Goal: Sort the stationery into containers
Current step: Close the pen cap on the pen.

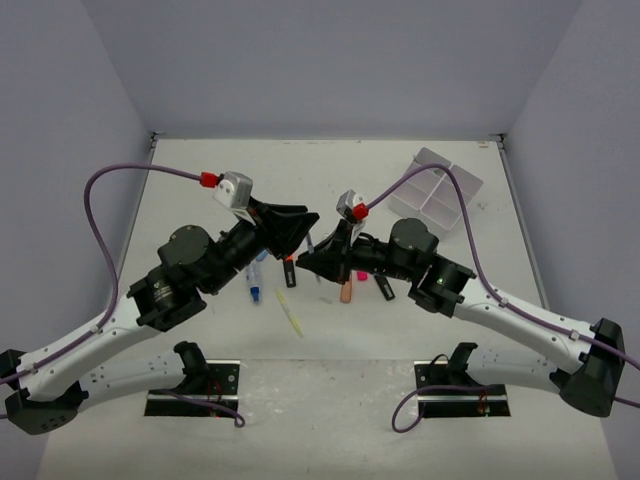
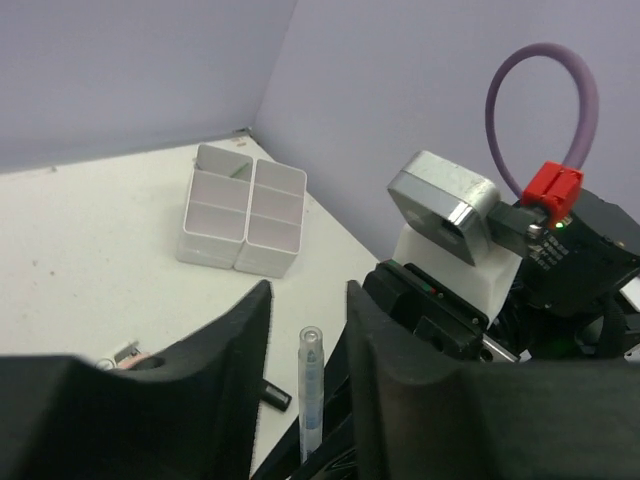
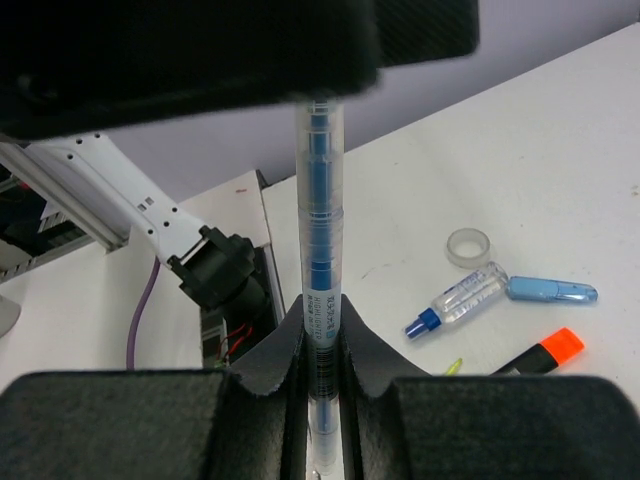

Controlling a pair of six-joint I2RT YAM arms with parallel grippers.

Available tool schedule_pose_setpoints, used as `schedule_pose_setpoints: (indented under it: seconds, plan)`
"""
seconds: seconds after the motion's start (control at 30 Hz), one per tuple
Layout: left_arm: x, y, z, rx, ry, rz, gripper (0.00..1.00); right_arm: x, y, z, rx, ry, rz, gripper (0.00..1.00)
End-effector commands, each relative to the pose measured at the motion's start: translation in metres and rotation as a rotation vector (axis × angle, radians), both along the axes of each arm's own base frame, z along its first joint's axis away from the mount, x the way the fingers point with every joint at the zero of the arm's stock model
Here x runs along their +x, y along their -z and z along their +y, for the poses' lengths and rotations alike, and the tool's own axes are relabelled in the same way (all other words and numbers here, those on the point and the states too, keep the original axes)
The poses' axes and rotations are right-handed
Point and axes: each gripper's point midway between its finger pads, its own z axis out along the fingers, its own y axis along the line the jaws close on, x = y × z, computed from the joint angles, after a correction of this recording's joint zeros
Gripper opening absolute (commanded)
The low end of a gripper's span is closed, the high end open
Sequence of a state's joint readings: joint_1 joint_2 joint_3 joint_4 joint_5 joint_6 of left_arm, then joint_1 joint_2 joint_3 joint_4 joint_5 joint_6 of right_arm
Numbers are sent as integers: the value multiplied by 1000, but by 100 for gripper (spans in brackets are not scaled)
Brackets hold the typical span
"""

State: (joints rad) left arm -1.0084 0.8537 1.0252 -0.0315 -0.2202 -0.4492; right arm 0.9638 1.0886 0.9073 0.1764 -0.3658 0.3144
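My right gripper [image 3: 321,320] is shut on a clear pen with a blue core [image 3: 320,230] and holds it off the table. My left gripper [image 2: 308,300] is open; its jaws stand either side of the pen's free end [image 2: 311,385] without touching it. In the top view the two grippers meet above the table's middle, left [image 1: 293,226] and right [image 1: 315,256]. The white six-compartment tray [image 1: 437,190] stands at the far right and shows in the left wrist view [image 2: 243,210]. Loose stationery lies below the grippers: a tape roll [image 3: 470,246], a blue marker [image 3: 550,291] and an orange-capped highlighter [image 3: 545,350].
A small clear bottle with a blue cap [image 3: 460,298] lies by the tape roll. A yellow pen [image 1: 290,312], an orange item [image 1: 346,292], a pink-capped one [image 1: 361,275] and blue items [image 1: 257,280] lie under the arms. The right arm's wrist camera [image 2: 445,205] is close to my left fingers.
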Motion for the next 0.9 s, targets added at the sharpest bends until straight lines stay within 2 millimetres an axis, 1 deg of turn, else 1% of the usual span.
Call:
schedule_pose_setpoints:
  seconds: [0.0, 0.1, 0.13, 0.17, 0.2, 0.23, 0.33, 0.37, 0.4, 0.43, 0.47, 0.5, 0.53, 0.63, 0.67, 0.7, 0.77, 0.8, 0.83, 0.87]
  plan:
    - [3, 8, -4, 35, 0, 5, 27, -6, -18, -7, 28, -16, -60, 0]
    - [-4, 12, -11, 33, 52, 8, 26, -5, -25, -8, 35, -5, -69, 0]
    - [-6, 13, -11, 31, 61, 9, 23, -3, -27, -9, 37, 6, -71, 0]
    - [-7, 17, -12, 35, 71, 18, 11, -2, -31, -10, 44, 15, -78, 0]
    - [-9, 21, -13, 39, 81, 28, 3, -1, -36, -11, 51, 24, -85, 0]
    - [-11, 26, -14, 44, 90, 39, 0, 0, -41, -12, 58, 32, -92, 0]
    - [-16, 40, -17, 49, 122, 75, 0, 5, -66, -16, 87, 70, -117, 0]
    - [-19, 51, -19, 54, 136, 99, 0, 11, -80, -19, 107, 100, -133, 0]
    - [-19, 59, -20, 65, 137, 110, 0, 15, -81, -20, 106, 119, -132, 0]
    - [-22, 64, -21, 57, 156, 124, 0, 18, -99, -22, 135, 130, -147, 0]
    - [-24, 77, -22, 62, 165, 150, 0, 25, -107, -24, 147, 146, -143, 0]
    - [-26, 84, -23, 62, 174, 167, 0, 30, -116, -26, 160, 156, -144, 0]
    - [-28, 87, -26, 53, 191, 177, 0, 32, -126, -27, 176, 162, -150, 0]
    - [-39, 116, -37, 46, 247, 233, 0, 52, -157, -27, 217, 195, -146, 0]
    - [-41, 117, -39, 41, 252, 244, 0, 51, -169, -30, 235, 198, -158, 0]
    - [-43, 129, -41, 52, 258, 265, 0, 54, -185, -28, 252, 199, -171, 0]
    - [-56, 146, -50, 53, 316, 294, 0, 61, -199, -25, 255, 205, -179, 0]
    - [-63, 151, -55, 53, 347, 306, 0, 65, -208, -22, 261, 204, -186, 0]
    - [-69, 156, -59, 54, 369, 315, 0, 67, -213, -19, 261, 201, -191, 0]
    - [-71, 161, -61, 57, 375, 320, 0, 70, -214, -17, 252, 199, -192, 0]
